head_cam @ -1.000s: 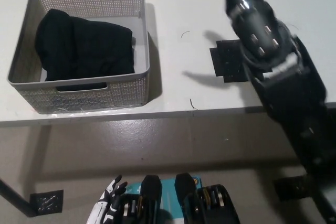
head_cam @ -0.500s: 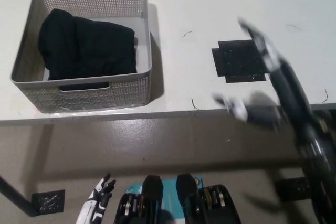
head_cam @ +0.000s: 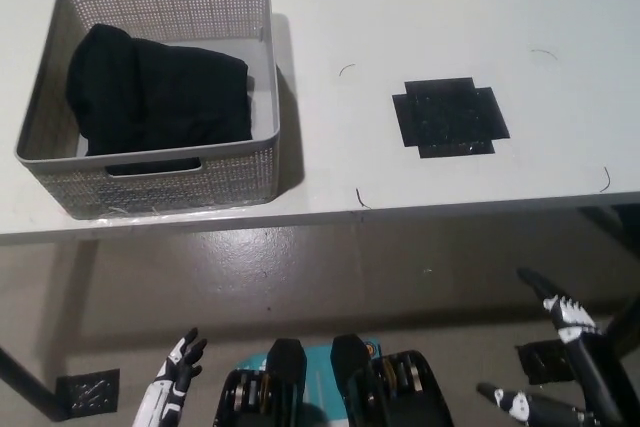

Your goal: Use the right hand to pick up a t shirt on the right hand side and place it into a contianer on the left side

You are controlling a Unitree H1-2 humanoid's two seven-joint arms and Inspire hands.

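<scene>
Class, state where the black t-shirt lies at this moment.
In the head view, the black t-shirt lies inside the grey basket at the table's left, left of the black patch.

The container [head_cam: 150,172] was seen to be of grey plastic, its walls perforated in a fine mesh. The t shirt [head_cam: 155,97] was of soft, matt black cloth. The table [head_cam: 400,7] was smooth, matt white, marked with black tape [head_cam: 450,117].

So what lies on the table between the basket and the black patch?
In the head view, only bare white table lies between the basket and the black patch, apart from a small dark thread-like mark.
</scene>
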